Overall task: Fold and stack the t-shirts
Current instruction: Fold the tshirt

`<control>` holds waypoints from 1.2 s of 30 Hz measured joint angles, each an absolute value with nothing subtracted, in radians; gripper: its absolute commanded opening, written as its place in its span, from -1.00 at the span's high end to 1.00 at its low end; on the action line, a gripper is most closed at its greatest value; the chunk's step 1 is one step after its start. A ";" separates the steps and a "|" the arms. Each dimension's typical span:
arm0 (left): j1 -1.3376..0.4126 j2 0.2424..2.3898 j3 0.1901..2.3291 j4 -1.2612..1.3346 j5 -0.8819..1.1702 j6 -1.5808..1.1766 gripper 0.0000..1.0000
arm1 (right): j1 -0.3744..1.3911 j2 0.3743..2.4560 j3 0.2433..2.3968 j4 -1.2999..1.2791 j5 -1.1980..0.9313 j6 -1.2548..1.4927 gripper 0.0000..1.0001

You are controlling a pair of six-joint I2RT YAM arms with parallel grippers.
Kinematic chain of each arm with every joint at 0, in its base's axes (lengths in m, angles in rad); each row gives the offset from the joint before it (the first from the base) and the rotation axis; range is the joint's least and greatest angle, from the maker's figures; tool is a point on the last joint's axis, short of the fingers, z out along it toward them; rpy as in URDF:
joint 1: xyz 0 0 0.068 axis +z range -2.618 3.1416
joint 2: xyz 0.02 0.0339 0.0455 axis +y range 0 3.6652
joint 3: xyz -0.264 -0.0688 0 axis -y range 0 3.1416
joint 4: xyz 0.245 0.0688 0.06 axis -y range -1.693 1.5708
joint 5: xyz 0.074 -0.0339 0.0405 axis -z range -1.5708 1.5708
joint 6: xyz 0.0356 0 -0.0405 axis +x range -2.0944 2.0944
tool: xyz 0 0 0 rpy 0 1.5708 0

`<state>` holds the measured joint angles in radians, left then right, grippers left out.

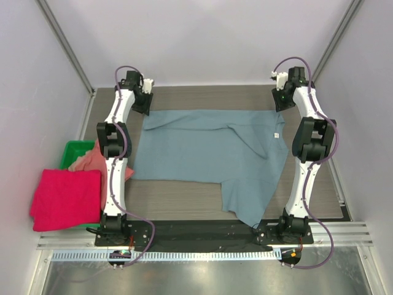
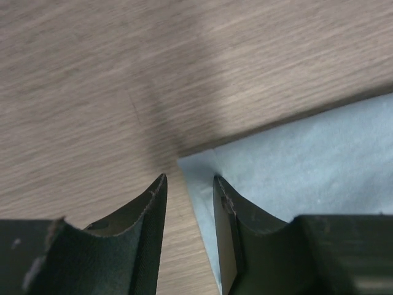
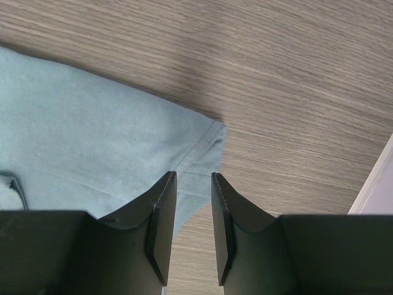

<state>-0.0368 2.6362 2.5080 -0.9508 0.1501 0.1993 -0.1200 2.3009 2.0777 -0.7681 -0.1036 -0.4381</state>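
While left fingers [image 2: 147, 215] and right fingers [image 3: 163, 209] gape empty, a blue t-shirt [image 1: 202, 144] sprawls over the white-walled wood-grain table [image 1: 178, 200].

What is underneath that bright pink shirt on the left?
The crimson-pink shirt covers the near part of a green bin; a salmon-pink shirt pokes out beside it. Whatever else lies beneath is hidden.

The bench [image 1: 184, 203] is wood-grained, matt and smooth. The slate-blue t-shirt [image 1: 209, 147] is soft matt cloth — a stitched hem shows near the bench's far right corner. The crimson-pink t-shirt [image 1: 64, 200] is matt cloth too; the green bin [image 1: 77, 148] is smooth plastic. Left hand [image 2: 189, 181] and right hand [image 3: 193, 178] — dark matt fingers [image 3: 161, 215], edges faintly rough.
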 measured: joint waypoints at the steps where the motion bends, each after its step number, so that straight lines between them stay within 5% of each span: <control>1: -0.037 2.640 2.520 -0.948 0.151 0.197 0.27 | -0.120 2.301 2.078 -0.768 -0.104 -0.438 0.30; 31: -0.030 2.662 2.538 -0.908 0.143 0.155 0.10 | -0.146 2.491 2.226 -0.744 -0.133 -0.432 0.25; 36: -0.030 2.663 2.538 -0.906 0.142 0.152 0.37 | -0.151 2.526 2.268 -0.733 -0.140 -0.417 0.25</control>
<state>-0.0303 2.6629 2.5378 -0.9058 0.1425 0.1520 -0.1509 2.5259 2.2677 -0.7334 -0.1402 -0.4171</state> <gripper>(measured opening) 0.382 0.376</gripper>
